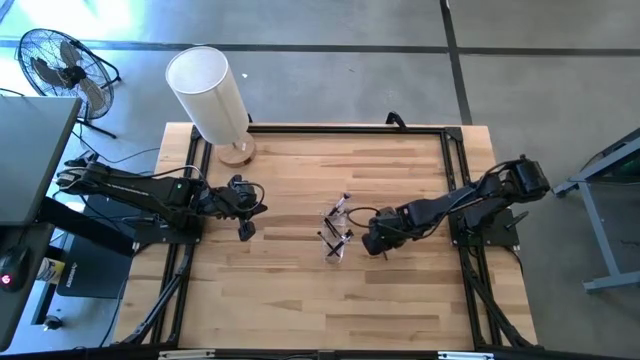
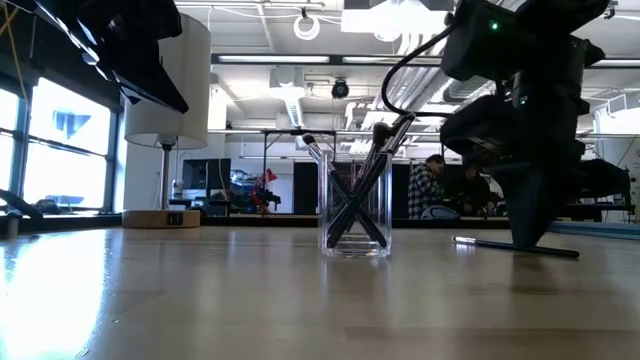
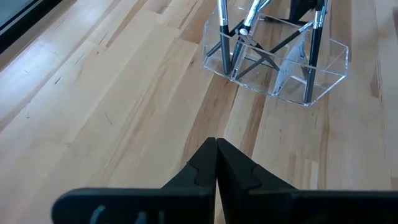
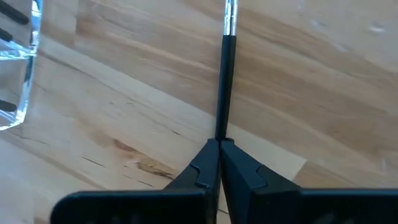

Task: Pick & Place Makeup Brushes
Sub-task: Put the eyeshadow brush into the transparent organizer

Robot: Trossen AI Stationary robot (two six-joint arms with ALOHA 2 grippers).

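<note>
A clear plastic cup (image 1: 336, 236) (image 2: 355, 225) (image 3: 273, 59) stands mid-table. Several makeup brushes (image 2: 372, 165) lean crossed inside it, with dark handles and silver ferrules. One more brush (image 4: 222, 81) (image 2: 500, 244), with a black handle and a silver ferrule, lies on the wood to the right of the cup. My right gripper (image 1: 372, 243) (image 4: 219, 144) is down at the table, shut on this brush. My left gripper (image 1: 246, 224) (image 3: 216, 144) is shut on nothing and hangs above the table, left of the cup. My right gripper pinches the lone brush by its black handle (image 4: 220, 127), between the two fingertips (image 4: 205, 158). It comes from above, pointing down at the table. The brush runs on past the fingertips to its silver ferrule (image 4: 230, 18). In the low view it lies about flat on the wood.
A white-shaded lamp on a round wooden base (image 1: 212, 95) (image 2: 165, 215) stands at the table's far left corner. A black frame (image 1: 450, 150) runs along the table's edges. Bare wood (image 1: 330, 300) stretches from the cup toward the near edge.
</note>
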